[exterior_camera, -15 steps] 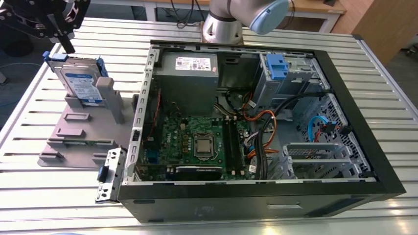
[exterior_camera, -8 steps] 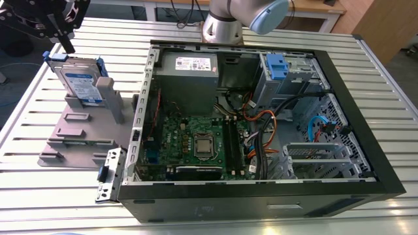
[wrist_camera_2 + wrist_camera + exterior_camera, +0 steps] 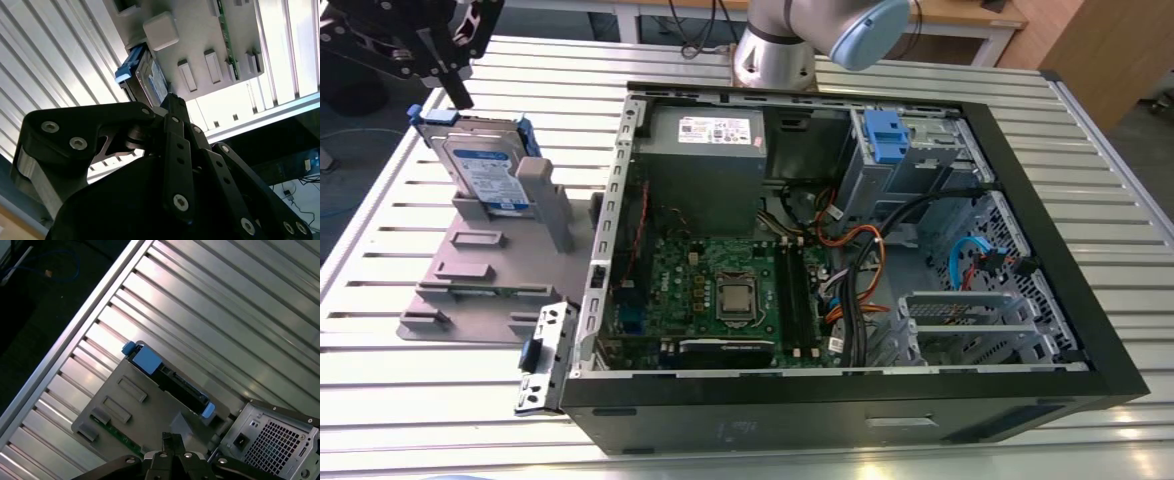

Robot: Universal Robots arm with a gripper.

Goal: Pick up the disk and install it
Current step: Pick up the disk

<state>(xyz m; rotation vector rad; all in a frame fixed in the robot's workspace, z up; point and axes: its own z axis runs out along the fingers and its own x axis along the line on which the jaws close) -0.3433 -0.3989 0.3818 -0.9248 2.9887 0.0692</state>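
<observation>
Disk stands on edge in a grey slotted holder at nine to ten o'clock in the exterior view. Its blue-and-white label faces four o'clock and its blue bracket shows along the upper edge. The holder lies on the slatted metal tabletop, just beside the side wall of the open computer case, which spans the middle of the view out to three o'clock.

The black tool hangs at eleven o'clock, just above the disk's blue upper edge and apart from it. Its fingers are pressed together at the tips and pinch nothing. The second wrist view shows the tool narrowing to one closed point aimed at the disk and the holder. In the first wrist view the closed tips sit over the holder, with the disk seen edge-on beyond them and the tabletop past that.

Inside the case a green motherboard lies at the centre, a grey power supply at twelve o'clock, and a metal drive bay with a blue latch at one o'clock. A small silver cage with a blue latch lies on the tabletop at seven o'clock, against the case corner. The arm's silver and blue-grey body rises at twelve o'clock.
</observation>
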